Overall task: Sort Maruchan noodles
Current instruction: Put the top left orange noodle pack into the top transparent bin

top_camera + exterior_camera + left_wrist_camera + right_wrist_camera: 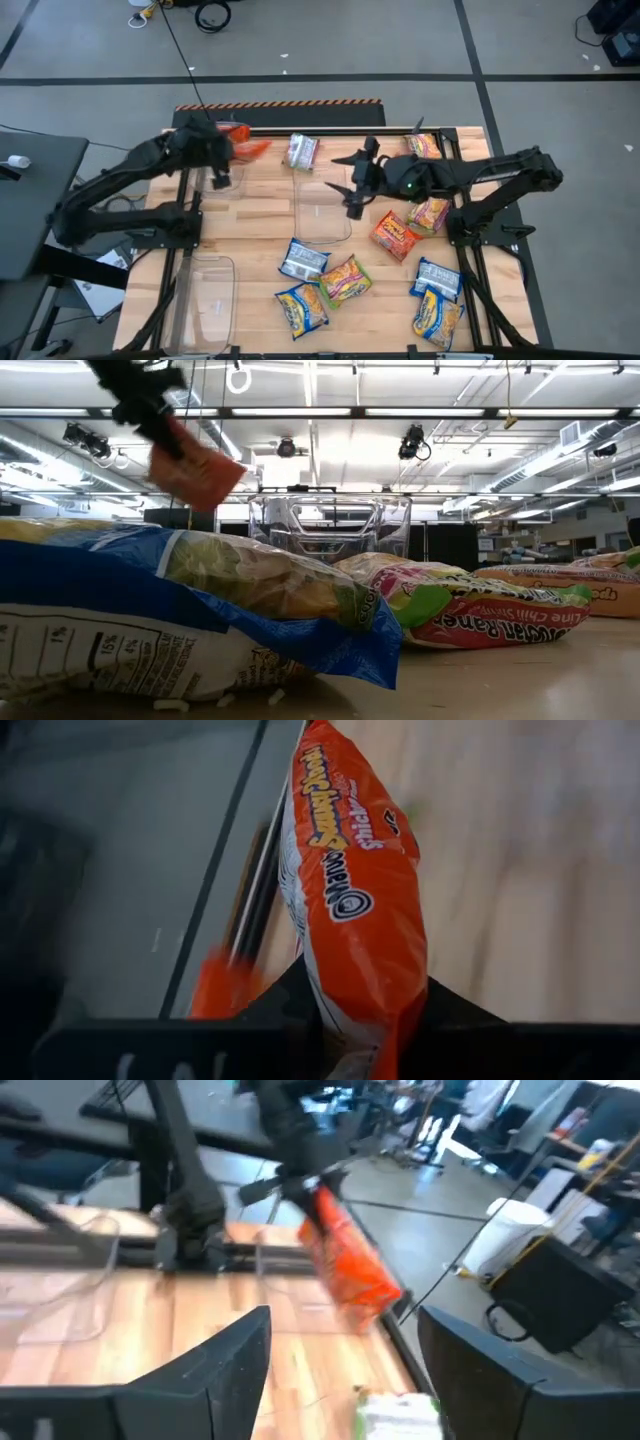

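Orange-red packet [245, 143]: pinched in my left gripper [232, 146], lifted off the table at its far left edge, beside a clear bin [215, 176].
Left fingers: closed tight on the packet's upper end.
Right gripper [352, 187]: fingers spread, holding nothing, above the middle bin [322, 205].
Other packets [345, 280]: scattered flat across the table's [260, 215] near and right parts.

Overhead, tabletop-level and wrist views share an orange packet [250, 148].
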### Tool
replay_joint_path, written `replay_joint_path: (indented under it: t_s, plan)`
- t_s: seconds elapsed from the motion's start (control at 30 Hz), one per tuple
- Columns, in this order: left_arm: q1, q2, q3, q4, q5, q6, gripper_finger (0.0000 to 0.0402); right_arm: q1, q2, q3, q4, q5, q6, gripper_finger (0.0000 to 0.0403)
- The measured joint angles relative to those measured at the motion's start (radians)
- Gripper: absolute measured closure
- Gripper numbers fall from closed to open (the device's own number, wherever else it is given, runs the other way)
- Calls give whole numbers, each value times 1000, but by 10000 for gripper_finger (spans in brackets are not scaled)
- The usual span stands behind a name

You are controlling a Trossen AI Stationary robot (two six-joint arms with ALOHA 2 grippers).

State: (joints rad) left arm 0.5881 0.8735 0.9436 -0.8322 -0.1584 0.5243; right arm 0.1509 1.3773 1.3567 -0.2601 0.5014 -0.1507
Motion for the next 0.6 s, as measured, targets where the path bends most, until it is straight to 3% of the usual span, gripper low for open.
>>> replay_joint_path:
  t_s: [0.13, 0.33, 0.47, 0.6]
  plan:
    - [182, 48, 0, -28, 46, 148, 337, 3, 18, 0, -10, -1, 21, 145]
    - [391, 221, 0, -13, 104, 238, 338, -21, 64, 0, -13, 2, 96, 148]
    - [467, 288, 0, 32, 108, 255, 338, -24, 79, -1, -25, 23, 140, 148]
    - [498, 317, 0, 76, 232, 258, 338, -35, 90, -1, -24, 49, 155, 148]
